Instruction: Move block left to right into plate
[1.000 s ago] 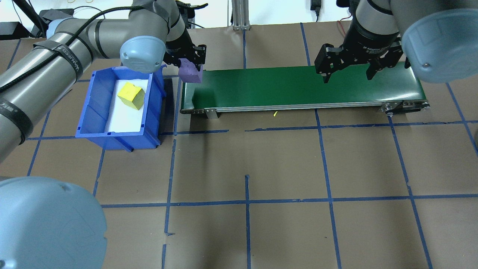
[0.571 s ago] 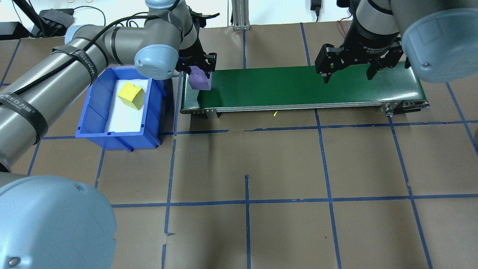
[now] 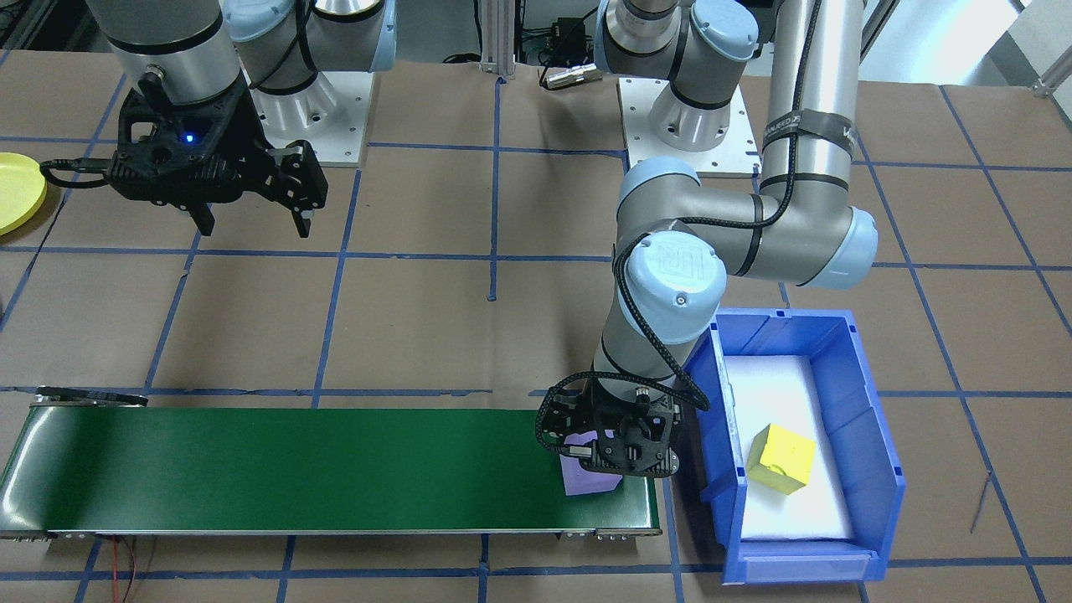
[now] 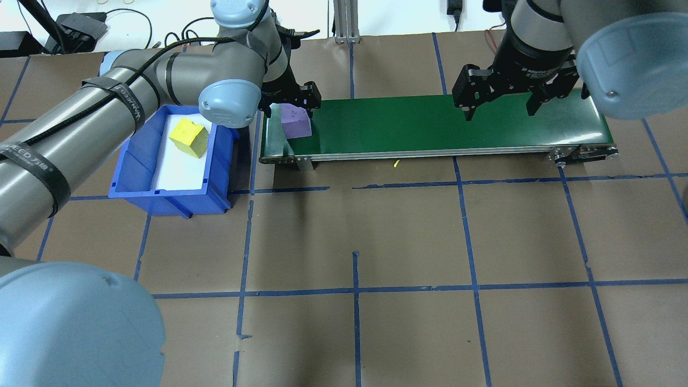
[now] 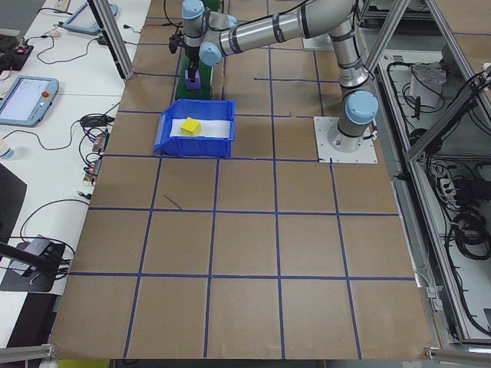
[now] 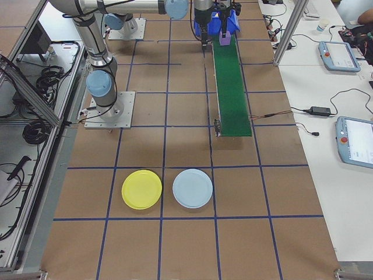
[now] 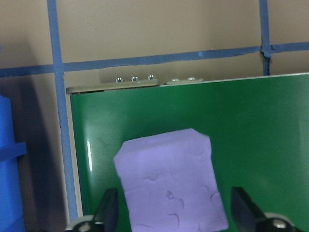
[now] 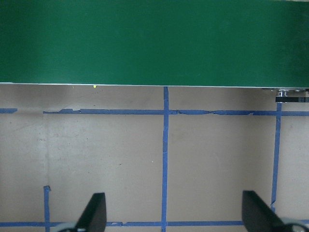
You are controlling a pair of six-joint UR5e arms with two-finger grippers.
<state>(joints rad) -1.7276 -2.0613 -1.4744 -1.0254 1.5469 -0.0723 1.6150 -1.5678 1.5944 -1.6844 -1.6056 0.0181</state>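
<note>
Here the left gripper [image 4: 293,107] hangs low over the left end of the green belt [image 4: 430,126], with the purple block [image 4: 296,122] between its jaws. In the left wrist view the block [image 7: 171,181] sits in the middle with a gap to each fingertip [image 7: 107,209], so the jaws look spread and not clamped on it; whether the block rests on the belt I cannot tell for sure. In the front-facing view the block [image 3: 586,477] peeks out under the gripper [image 3: 618,456], near the belt's end by the blue bin [image 3: 871,494].

The bin [image 4: 134,172] stands on the surface just beside the belt and holds a yellow block [image 4: 188,137] on a white liner.

The right gripper [image 4: 502,105] hovers above the bare table beside the belt, jaws wide and holding nothing.

The yellow plate [image 6: 141,189] lies well apart from the belt, with a pale blue plate [image 6: 192,188] just beside it
</note>
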